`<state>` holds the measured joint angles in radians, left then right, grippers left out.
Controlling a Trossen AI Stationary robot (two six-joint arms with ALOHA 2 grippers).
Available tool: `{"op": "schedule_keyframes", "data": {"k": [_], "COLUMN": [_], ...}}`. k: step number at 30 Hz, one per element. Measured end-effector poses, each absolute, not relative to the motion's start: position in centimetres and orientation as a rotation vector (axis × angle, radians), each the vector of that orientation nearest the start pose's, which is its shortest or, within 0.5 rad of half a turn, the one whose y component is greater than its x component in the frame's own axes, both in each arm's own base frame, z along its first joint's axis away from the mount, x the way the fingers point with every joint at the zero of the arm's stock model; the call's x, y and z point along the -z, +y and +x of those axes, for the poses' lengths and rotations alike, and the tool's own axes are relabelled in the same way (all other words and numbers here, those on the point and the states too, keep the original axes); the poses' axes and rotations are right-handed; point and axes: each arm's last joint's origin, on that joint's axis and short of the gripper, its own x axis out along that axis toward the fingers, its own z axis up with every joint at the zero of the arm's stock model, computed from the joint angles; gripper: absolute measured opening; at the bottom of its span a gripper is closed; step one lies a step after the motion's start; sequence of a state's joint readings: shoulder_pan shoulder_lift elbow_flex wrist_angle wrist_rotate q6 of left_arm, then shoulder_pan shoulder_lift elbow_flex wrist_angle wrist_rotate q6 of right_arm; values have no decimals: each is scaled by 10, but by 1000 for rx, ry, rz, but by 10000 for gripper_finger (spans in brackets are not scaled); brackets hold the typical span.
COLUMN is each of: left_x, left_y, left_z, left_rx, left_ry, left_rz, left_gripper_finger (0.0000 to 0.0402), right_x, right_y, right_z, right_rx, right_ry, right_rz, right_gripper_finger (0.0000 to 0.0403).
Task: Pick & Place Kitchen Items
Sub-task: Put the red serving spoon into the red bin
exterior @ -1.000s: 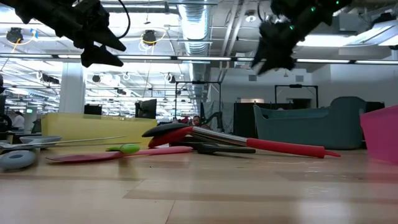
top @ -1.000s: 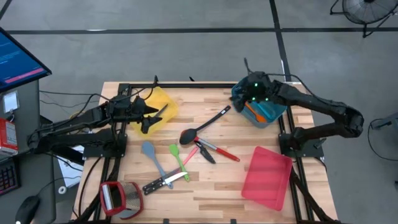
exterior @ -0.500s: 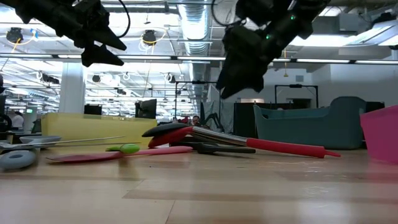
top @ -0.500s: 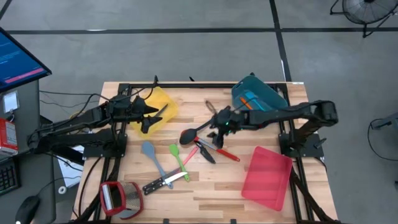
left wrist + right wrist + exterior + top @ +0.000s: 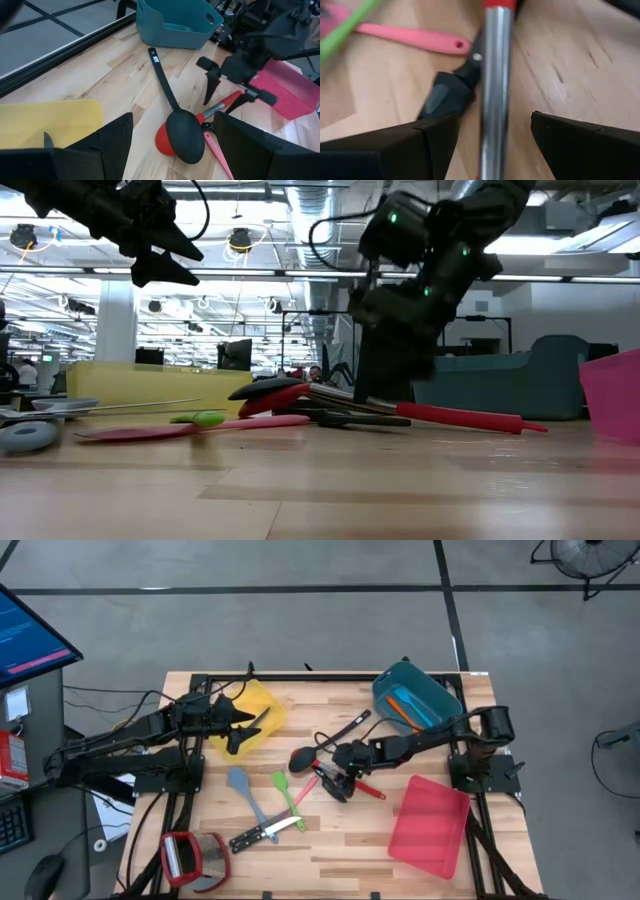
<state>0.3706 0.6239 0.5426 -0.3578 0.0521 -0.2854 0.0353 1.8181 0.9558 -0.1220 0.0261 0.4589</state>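
Note:
My right gripper (image 5: 336,768) is open and low over the utensil pile at the table's middle. Its fingers stand on either side of the silver shaft (image 5: 495,85) of the red-handled tool (image 5: 358,783), with a gap on each side. A black ladle (image 5: 325,743) lies on the tool's head, a black-handled knife (image 5: 445,95) crosses under its shaft, and a pink spatula (image 5: 415,37) and a green spatula (image 5: 283,790) lie flat beside it. A grey-blue spoon (image 5: 240,790) and another knife (image 5: 262,830) lie nearer the front. My left gripper (image 5: 240,730) is open and empty above the yellow bin (image 5: 262,705).
The teal bin (image 5: 415,705) at the back right holds an orange spatula (image 5: 405,705). A red bin (image 5: 430,825) stands at the front right. A red-framed grey flat object (image 5: 195,855) lies at the front left. Bare wood shows along the front edge.
My right gripper has left the teal bin, gone toward the table's left and near edge, and come down over the red-handled tool's shaft, its fingers open around it. The utensils have kept their places.

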Motion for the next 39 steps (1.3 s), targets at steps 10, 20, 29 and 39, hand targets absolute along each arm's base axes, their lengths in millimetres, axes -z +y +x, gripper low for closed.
{"op": "schedule_keyframes", "data": {"k": [10,20,29,39], "left_x": [-257,-257,-257,-257], "left_y": [50,50,50,50], "left_z": [133,133,133,133], "left_rx": [-373,-373,-370,-369], "left_ry": [385,385,388,388], "left_rz": [-371,-371,-354,-353], "left_gripper_finger": [257,257,257,257], "right_x": [-118,-139,-185,-220], "right_y": [10,3,6,13], "right_z": [344,340,332,294], "right_rx": [289,255,93,44], "right_ry": [997,964,858,998], "right_rz": [452,572,636,794], "right_gripper_finger": [110,52,41,39]}}
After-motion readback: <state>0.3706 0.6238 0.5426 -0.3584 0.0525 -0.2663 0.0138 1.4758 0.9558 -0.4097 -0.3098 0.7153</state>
